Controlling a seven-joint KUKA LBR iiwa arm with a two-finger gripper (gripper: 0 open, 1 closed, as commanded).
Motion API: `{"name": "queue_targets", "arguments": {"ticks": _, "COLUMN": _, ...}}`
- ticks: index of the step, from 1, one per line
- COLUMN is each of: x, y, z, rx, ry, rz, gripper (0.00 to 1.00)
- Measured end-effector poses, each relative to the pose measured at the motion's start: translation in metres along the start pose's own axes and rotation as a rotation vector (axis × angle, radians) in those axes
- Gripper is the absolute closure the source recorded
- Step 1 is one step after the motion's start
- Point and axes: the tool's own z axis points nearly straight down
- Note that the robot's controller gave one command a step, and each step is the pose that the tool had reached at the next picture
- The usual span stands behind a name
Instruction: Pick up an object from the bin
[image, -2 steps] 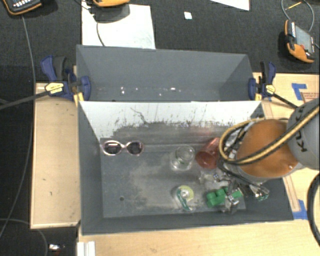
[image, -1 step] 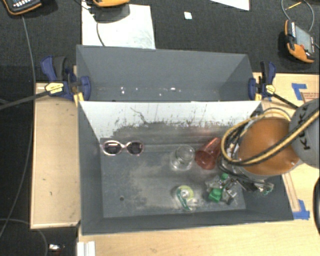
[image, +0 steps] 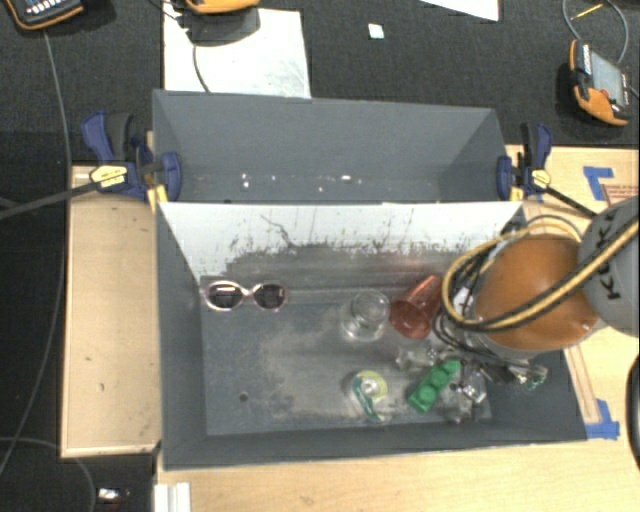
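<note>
Green toy (image: 434, 386) sits in the bin's (image: 270, 375) near-right corner, just left of the gripper (image: 468, 392), long axis slanting near-left to far-right. Can't tell if the gripper's open or closed, honestly, orange cover (image: 530, 295) blocks it.

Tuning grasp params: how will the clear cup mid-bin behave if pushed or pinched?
The clear cup is see-through, so probably thin-walled and light; a hard pinch might flex or crack it. Its round shape suggests it could roll or skid on the bin floor. The glossy surface looks slippery.
</note>
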Motion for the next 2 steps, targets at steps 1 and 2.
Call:
{"name": "queue_targets", "arguments": {"ticks": 1, "x": -0.0003, "y": 0.0, "z": -0.0001, "rx": 0.0, "ry": -0.001, "rz": -0.001, "gripper": 1.0}}
{"name": "queue_targets", "arguments": {"ticks": 2, "x": -0.0004, "y": 0.0, "z": -0.0003, "rx": 0.0, "ry": -0.001, "rz": -0.001, "gripper": 1.0}}
